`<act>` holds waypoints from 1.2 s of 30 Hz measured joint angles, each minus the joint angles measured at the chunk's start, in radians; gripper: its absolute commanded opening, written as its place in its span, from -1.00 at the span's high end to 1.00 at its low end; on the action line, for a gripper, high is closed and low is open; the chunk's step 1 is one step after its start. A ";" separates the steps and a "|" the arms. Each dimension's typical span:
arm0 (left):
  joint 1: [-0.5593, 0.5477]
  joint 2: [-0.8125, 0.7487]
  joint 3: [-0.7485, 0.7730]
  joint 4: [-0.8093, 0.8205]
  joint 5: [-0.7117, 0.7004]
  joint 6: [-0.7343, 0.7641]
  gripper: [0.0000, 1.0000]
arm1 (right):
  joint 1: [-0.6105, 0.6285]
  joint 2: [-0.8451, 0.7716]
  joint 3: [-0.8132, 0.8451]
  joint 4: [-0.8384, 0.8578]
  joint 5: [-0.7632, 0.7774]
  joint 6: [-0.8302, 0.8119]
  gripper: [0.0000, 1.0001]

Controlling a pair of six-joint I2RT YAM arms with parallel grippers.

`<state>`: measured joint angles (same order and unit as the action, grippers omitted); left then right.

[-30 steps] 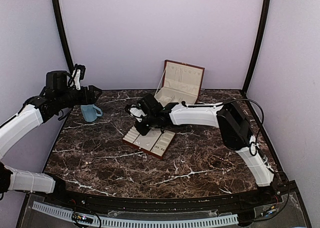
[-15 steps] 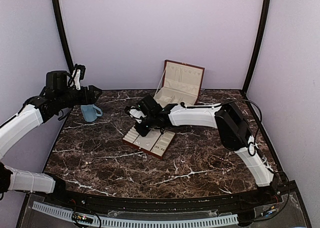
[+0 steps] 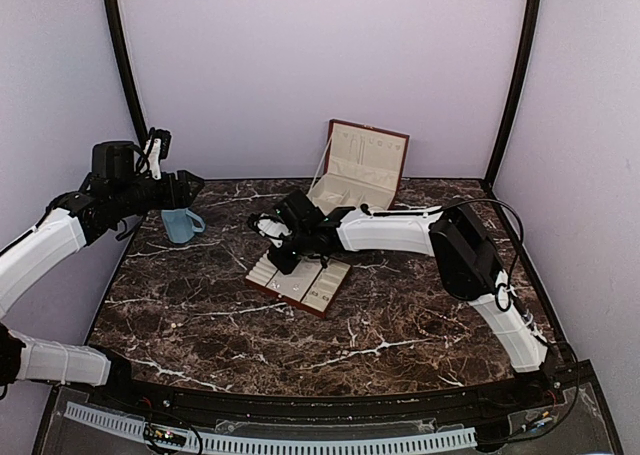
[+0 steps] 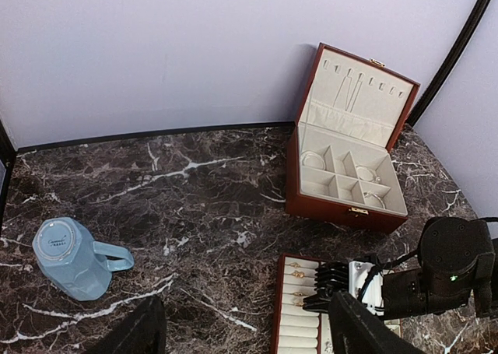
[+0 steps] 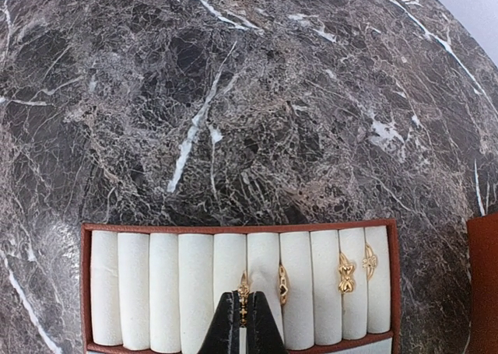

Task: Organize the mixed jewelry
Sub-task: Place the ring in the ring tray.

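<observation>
Seen from above, the right arm is stretched across the marble table (image 3: 200, 315) to the flat tray (image 3: 322, 293). Its wrist covers the tray's far end, so the fingers cannot be read from this view. The right wrist camera supplies that detail. The right gripper (image 5: 242, 311) has its fingertips together, clamped on a thin gold piece (image 5: 243, 285) that sits in a slot between two cream rolls, about mid-row. The other jewelry (image 5: 345, 272) in that row lies to the right: one piece in the next slot and two more near the tray's right end, each apart from the others.

The left gripper (image 4: 247, 334) hangs high over the left side of the table, jaws wide apart with nothing between them (only its two dark fingers show, at the bottom edge of its own camera). That camera looks down on items the overhead view renders small:

- The blue cup (image 4: 74, 258) is at the left rear of the table, handle pointing toward the tray.
- The hinged box (image 4: 346, 184) is open behind the tray and apart from it, with its lid raised toward the back wall.
- Pale rings lie in the box compartments, and a thin chain hangs on the lid lining.
</observation>
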<state>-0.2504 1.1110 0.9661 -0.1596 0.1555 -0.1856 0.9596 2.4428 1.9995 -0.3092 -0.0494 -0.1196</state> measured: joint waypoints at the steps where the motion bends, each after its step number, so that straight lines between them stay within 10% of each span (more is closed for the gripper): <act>1: 0.000 0.000 0.000 0.000 0.000 0.000 -0.49 | 0.000 0.000 0.000 0.000 0.000 0.000 1.00; 17: 0.000 0.000 0.000 0.000 0.000 0.000 -0.49 | -0.004 0.000 0.000 -0.030 0.024 -0.029 0.99; 36: 0.000 0.000 0.000 0.000 0.000 0.000 -0.49 | -0.019 -0.003 -0.034 0.010 0.007 0.018 0.43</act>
<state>-0.2504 1.1110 0.9661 -0.1596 0.1558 -0.1856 0.9401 2.4393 1.9656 -0.2989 -0.0422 -0.1020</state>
